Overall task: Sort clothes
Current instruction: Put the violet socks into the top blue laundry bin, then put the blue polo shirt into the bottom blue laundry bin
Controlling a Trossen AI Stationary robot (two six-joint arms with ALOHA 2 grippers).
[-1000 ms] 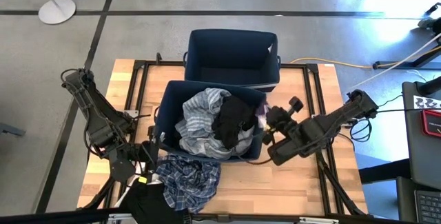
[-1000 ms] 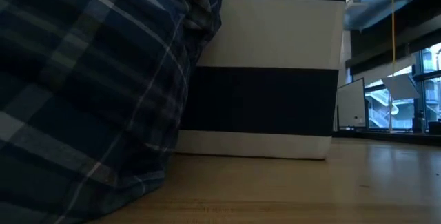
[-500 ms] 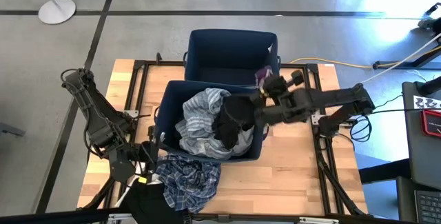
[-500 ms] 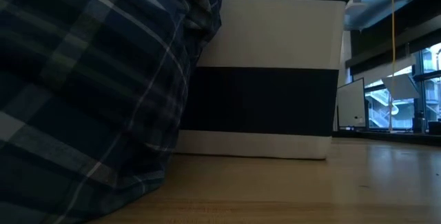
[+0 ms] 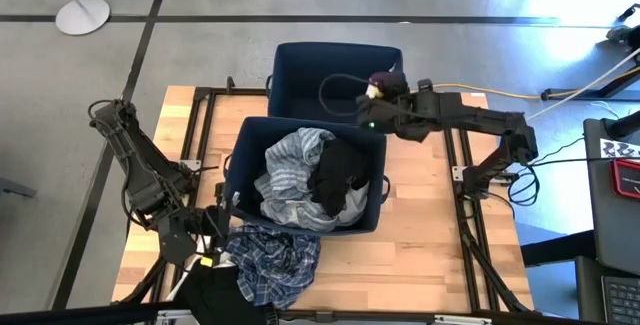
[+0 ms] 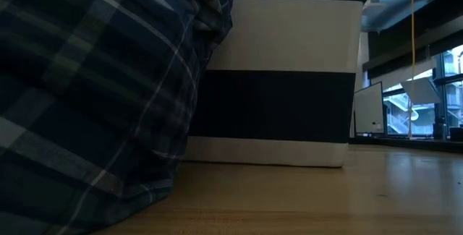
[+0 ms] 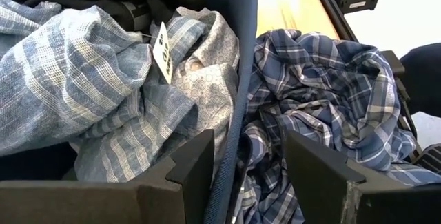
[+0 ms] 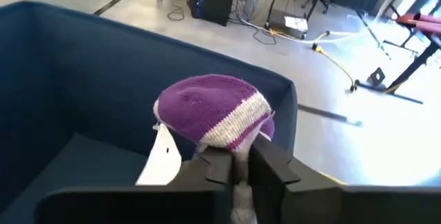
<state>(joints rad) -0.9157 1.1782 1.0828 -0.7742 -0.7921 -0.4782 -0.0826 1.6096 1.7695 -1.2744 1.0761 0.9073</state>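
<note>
1. From above, we see the right gripper [image 5: 372, 93] reaching over the far bin [image 5: 300, 75], pinched shut on a small purple sock [image 5: 381, 80]. The near bin [image 5: 240, 170] holds a striped shirt [image 5: 285, 165] and a black garment [image 5: 342, 170]. A plaid shirt [image 5: 272, 257] lies on the wooden table [image 5: 425, 255] just in front of it, and the left gripper [image 5: 222, 227] sits at that bin's front-left corner.
2. At table level, we see the plaid shirt [image 6: 87, 97] up close, beside a navy and white bin wall [image 6: 282, 83].
3. Past the left wrist, we see its fingers [image 7: 200, 165] apart, straddling the bin's wall [image 7: 238, 79], holding nothing.
4. Past the right wrist, we see the fingers [image 8: 213, 165] closed on the purple sock [image 8: 210, 110], which has a grey band, above the bin; floor cables lie beyond.
</note>
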